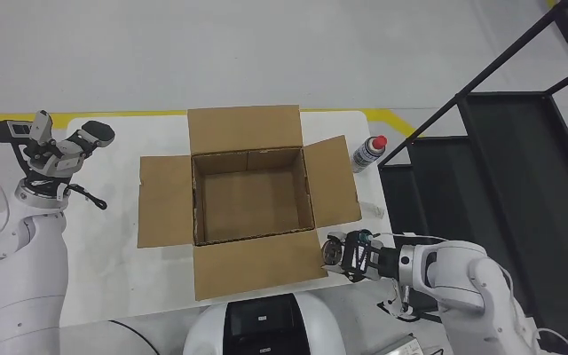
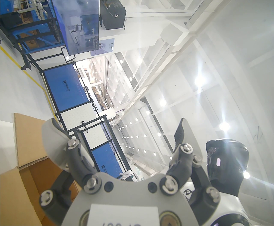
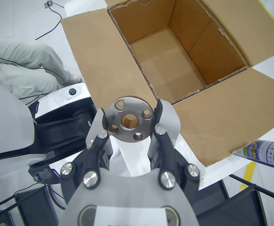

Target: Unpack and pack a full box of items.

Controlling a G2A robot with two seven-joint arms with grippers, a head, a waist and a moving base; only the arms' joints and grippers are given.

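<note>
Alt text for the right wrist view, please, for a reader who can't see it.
The right gripper is shut on a round metal flange, near a corner of an open cardboard box. A spray can stands past one flap.

A white table [image 1: 160,138] stands on a pale floor. A yellow line [image 1: 390,116] runs on the floor along the table's far edge. Black steps [image 1: 497,160] stand just beside the table on the right. A black cable [image 3: 49,23] trails over the floor. Farther off stand blue panels [image 2: 62,85] in black frames, with a screen [image 2: 81,27] and a black case [image 2: 112,15] near them. Round lights [image 2: 199,81] shine overhead.
</note>
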